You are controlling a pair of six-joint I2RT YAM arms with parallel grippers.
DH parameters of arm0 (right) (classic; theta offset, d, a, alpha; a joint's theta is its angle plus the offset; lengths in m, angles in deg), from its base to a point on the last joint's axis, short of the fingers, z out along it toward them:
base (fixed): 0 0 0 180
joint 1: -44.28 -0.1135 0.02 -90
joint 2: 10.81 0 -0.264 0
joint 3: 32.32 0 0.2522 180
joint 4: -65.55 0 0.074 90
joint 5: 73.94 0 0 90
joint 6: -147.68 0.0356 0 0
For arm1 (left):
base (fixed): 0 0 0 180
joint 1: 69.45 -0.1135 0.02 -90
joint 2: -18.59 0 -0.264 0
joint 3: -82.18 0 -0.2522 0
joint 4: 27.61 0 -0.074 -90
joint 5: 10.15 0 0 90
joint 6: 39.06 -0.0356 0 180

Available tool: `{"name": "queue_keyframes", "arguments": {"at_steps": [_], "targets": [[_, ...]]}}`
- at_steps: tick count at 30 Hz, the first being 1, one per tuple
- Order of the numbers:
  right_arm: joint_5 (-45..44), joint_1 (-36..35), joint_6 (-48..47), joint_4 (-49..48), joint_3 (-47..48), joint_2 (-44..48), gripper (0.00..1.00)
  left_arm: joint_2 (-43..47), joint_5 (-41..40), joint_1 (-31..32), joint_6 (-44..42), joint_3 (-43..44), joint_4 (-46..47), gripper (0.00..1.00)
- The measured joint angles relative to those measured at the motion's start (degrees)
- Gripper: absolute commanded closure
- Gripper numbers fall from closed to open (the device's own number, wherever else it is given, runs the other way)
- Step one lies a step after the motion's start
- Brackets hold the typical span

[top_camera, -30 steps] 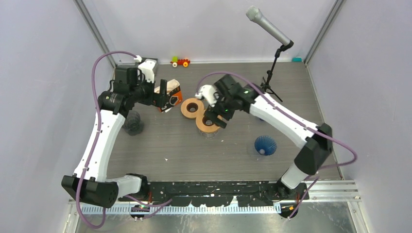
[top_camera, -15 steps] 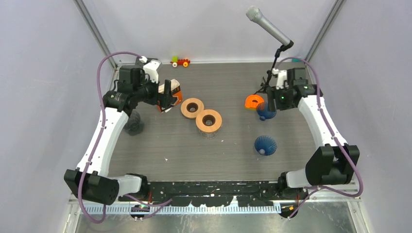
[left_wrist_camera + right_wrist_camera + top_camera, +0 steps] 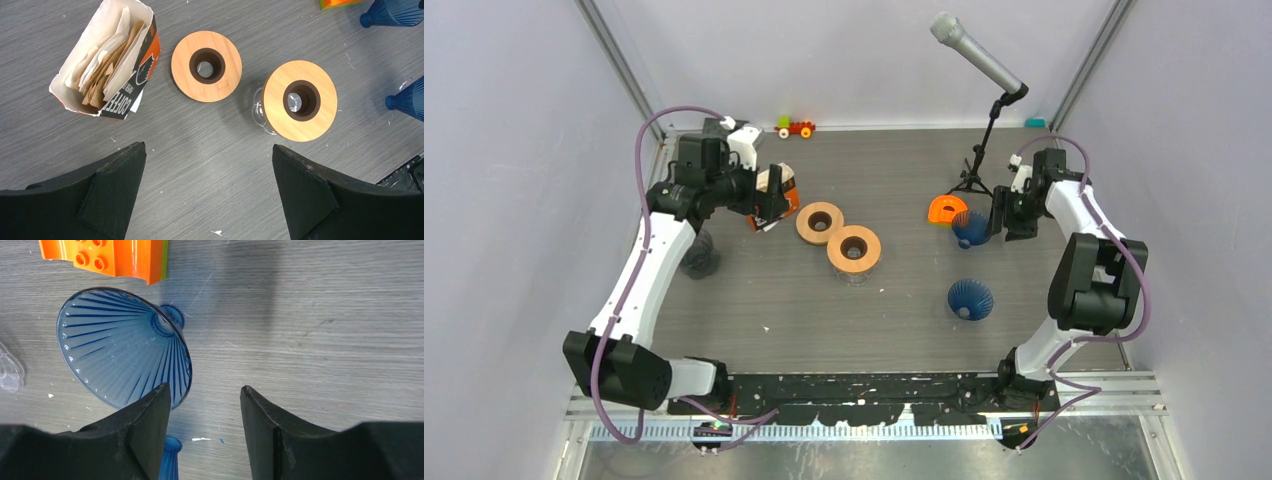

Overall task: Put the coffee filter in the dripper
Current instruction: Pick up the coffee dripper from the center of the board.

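Dripper [image 3: 120, 350] lies just beside right claw [image 3: 205, 390].

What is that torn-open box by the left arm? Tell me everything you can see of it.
It is a small cardboard carton, black and orange outside with white lettering that reads COFFEE, and plain pale inside. Its top is torn open, with ragged edges. It is stuffed with crumpled paper filters, some white and some brown. It rests on the grey wood-grain table, its mouth toward the left wrist camera. Nothing grips it: the left gripper is open and apart from it.
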Motion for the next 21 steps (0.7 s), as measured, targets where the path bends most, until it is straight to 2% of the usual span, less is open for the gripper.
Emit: {"name": "queue_keyframes", "arguments": {"at_steps": [14,21], "targets": [[4.68,0.0,3.17,-0.81,6.03,-8.61,0.68,-7.65,1.22,0.0,-0.02,2.29,1.25,0.0],[5.86,0.0,4.57,-0.72,6.58,-10.58,0.88,-11.15,2.29,0.0,-0.02,4.13,1.81,0.0]]}}
